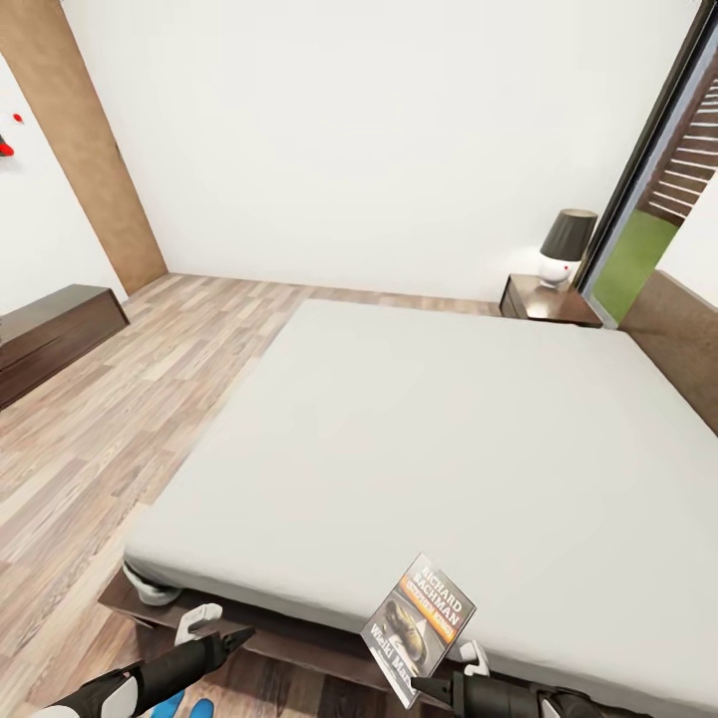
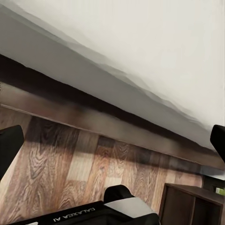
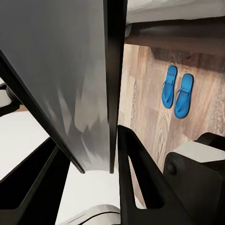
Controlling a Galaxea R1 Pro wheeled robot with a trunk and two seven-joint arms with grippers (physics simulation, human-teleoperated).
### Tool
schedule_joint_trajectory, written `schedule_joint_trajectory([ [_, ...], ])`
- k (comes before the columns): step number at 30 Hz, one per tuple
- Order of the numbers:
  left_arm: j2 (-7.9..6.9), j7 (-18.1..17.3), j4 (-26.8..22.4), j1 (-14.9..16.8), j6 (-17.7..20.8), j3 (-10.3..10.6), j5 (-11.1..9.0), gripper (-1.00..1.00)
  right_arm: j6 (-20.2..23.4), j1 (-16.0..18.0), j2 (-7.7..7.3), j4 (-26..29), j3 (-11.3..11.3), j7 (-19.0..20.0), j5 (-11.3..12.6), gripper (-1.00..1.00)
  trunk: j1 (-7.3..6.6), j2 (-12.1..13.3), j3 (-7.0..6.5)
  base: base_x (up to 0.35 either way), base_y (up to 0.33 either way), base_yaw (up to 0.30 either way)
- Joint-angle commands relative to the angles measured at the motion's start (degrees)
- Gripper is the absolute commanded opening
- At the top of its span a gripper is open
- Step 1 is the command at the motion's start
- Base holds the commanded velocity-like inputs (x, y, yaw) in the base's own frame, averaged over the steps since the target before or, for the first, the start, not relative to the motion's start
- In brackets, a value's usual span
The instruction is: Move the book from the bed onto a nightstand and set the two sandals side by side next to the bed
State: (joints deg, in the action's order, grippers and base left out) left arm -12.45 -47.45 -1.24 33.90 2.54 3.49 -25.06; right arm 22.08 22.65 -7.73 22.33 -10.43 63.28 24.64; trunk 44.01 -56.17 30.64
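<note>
Ahead of the right gripper (image 1: pixel 431 686) the bed (image 1: pixel 419 439) lies flat and bare all the way to the nightstand (image 1: pixel 548 299), whose top is partly taken by a lamp (image 1: pixel 564 247). The book (image 1: pixel 419 626) pinched upright in its fingers blocks the space directly before that gripper. Beside the left gripper (image 1: pixel 231 638), plank floor (image 1: pixel 110 429) runs open along the bed's side to a low dark cabinet (image 1: pixel 50 334) against the wall.

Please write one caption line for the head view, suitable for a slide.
Right gripper holds the book tilted above the bed edge; the nightstand with a lamp stands beyond.
</note>
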Motion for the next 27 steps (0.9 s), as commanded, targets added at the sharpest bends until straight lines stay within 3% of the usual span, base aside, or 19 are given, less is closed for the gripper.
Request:
schedule_joint_trajectory([
  [1,-0.02,-0.19,0.01,0.03,0.25,0.38,-0.51,1.0,0.51,0.03,-0.03,0.02,-0.41,-0.05,0.47,-1.0,0.0,-0.04,0.0,0.0,0.0,0.075],
  [27,0.01,-0.19,0.01,0.03,0.18,0.38,-0.51,1.0,0.51,0.03,-0.01,-0.09,-0.38,-0.09,0.23,-1.0,0.0,-0.04,-0.82,0.0,0.0,0.01],
])
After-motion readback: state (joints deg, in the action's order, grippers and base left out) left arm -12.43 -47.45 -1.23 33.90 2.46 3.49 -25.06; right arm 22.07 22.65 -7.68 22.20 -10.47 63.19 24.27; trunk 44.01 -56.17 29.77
